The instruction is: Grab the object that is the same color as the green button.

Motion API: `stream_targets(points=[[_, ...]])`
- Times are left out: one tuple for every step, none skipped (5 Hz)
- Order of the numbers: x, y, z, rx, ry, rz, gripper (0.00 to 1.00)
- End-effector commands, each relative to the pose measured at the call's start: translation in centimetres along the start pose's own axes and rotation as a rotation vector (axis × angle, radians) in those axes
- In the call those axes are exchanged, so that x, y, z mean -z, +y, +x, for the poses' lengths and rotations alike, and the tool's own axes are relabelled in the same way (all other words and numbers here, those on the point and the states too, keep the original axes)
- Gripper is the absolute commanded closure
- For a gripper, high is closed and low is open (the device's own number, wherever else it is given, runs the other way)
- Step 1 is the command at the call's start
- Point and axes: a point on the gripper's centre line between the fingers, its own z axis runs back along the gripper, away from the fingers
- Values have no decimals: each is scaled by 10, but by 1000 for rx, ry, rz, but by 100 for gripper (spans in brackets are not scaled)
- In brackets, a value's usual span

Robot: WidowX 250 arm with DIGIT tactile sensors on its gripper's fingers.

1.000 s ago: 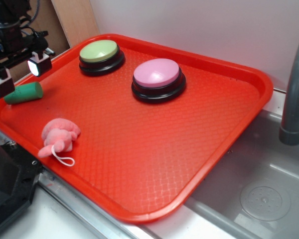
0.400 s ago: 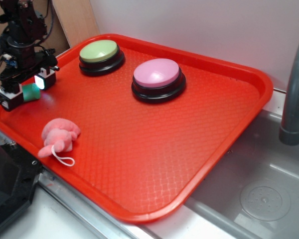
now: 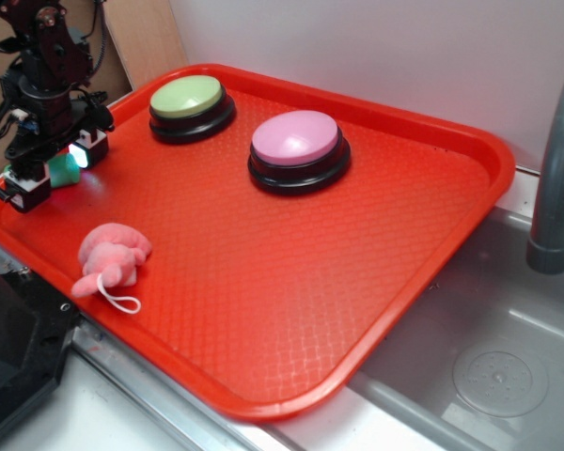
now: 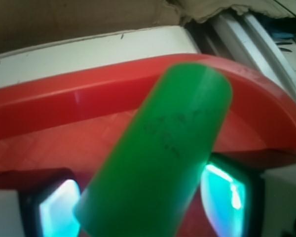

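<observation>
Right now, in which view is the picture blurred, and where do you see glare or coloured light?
Wrist view: the green cylinder fills the frame and is soft, too close to focus; cyan light glows on both pads of the claw. Exterior view: sharp; the same cyan glow shows at the claw, and a pale sheen lies on the red tray.

faint dark marks on green cylinder [image 4: 158,163], no readable text
</observation>
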Motion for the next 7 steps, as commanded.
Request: stream_targets(points=[[-6, 11, -1, 35, -43, -6, 100], [-11, 8, -6, 144, -74, -29, 100], [-17, 5, -13, 260, -120, -59, 100], [-38, 5, -29, 449, -134, -144, 100], [-68, 11, -49, 616, -69, -225, 100], [-103, 11, -64, 883, 89, -214, 100], [-130, 19, -80, 1113, 43, -311, 100]])
